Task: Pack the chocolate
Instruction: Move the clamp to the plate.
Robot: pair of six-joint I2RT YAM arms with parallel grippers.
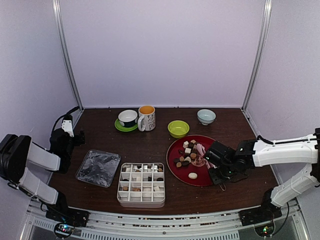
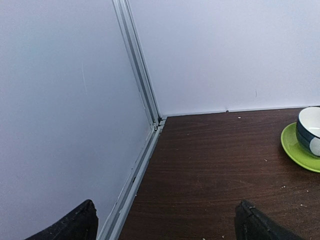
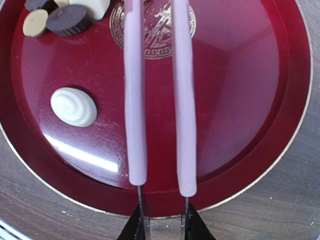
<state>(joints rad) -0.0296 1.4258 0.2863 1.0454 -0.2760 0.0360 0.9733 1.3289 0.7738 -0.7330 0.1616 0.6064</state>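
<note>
The chocolate (image 1: 187, 152) lies in a loose heap on the red plate (image 1: 175, 167), with one white swirl piece (image 1: 193, 175) apart near the front rim. More pieces fill cells of the white divided box (image 1: 120, 192). My right gripper (image 1: 214, 159) is shut on pink tongs (image 1: 200, 151) that reach over the plate. In the right wrist view the tongs (image 3: 135, 100) run up from my gripper (image 3: 162, 225), with their tips past the top edge. The swirl piece (image 3: 74, 106) lies to their left and a dark piece (image 3: 67, 20) lies farther off. My left gripper (image 1: 67, 131) hangs open by the left wall.
A clear plastic lid (image 1: 98, 167) lies left of the box. Along the back stand a cup on a green saucer (image 1: 127, 118), a mug (image 1: 146, 117), a green bowl (image 1: 178, 128) and a pale blue bowl (image 1: 206, 116). The left wrist view shows the wall corner (image 2: 159, 120) and the saucer (image 2: 297, 150).
</note>
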